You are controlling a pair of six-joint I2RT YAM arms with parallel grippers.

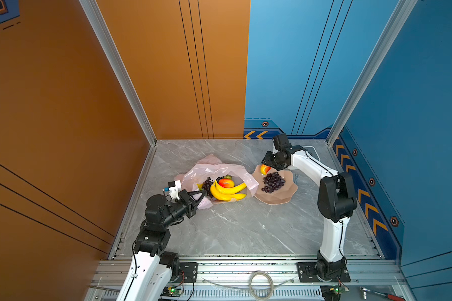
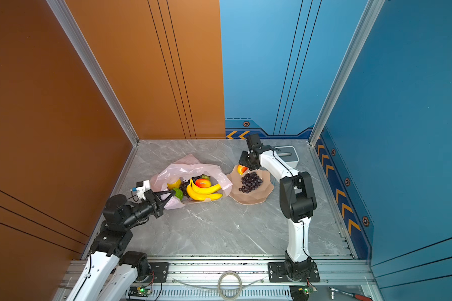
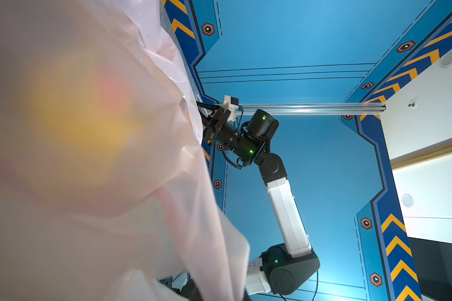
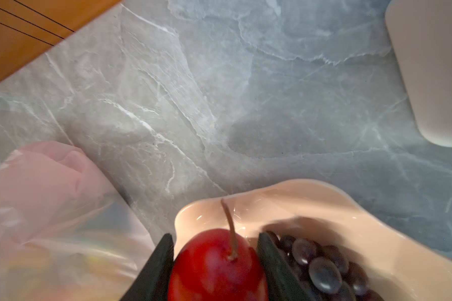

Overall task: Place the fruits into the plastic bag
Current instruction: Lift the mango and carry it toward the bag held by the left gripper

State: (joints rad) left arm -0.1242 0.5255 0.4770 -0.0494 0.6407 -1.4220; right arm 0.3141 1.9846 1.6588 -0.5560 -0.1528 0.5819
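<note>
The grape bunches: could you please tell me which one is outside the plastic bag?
The grape bunch in the peach bowl; the other grape bunch sits inside the plastic bag beside the bananas.

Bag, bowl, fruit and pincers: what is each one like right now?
bag: mouth open, fruit inside.
left pincer: shut on the bag's near edge.
right pincer: shut on the red fruit.
red fruit: gripped, at the bowl's edge.
grapes: one bunch lying free in the bowl.
bowl: upright, not empty yet.
bananas: already in the bag.
</note>
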